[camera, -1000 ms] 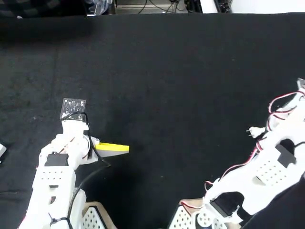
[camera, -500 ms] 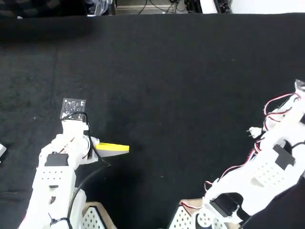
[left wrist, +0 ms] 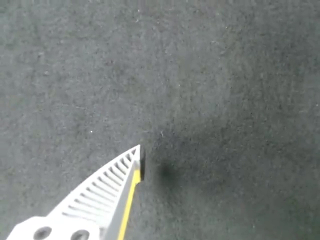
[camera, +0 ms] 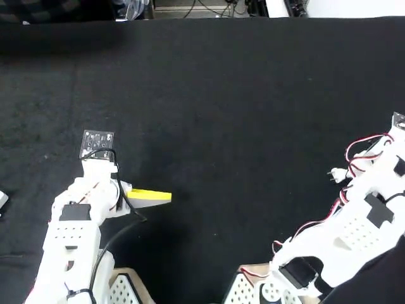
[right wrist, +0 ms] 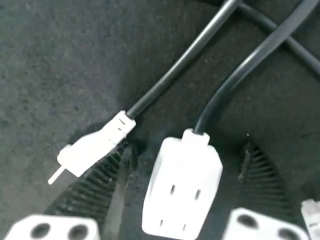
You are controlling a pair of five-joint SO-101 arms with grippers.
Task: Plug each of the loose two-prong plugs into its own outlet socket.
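Blocky white socket point(right wrist: 182, 187) sits between parted, ribbed right jaws; left jaws wide open above felt point(left wrist: 225, 75).

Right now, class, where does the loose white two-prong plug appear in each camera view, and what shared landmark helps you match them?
High view: the white plug lies on the black table at the right side, beside the right arm.
Right wrist view: the white plug lies beside the white outlet socket, unplugged.
Left wrist view: this camera faces the black table at the left gripper, far from the plug.
Shared landmark: the black table.
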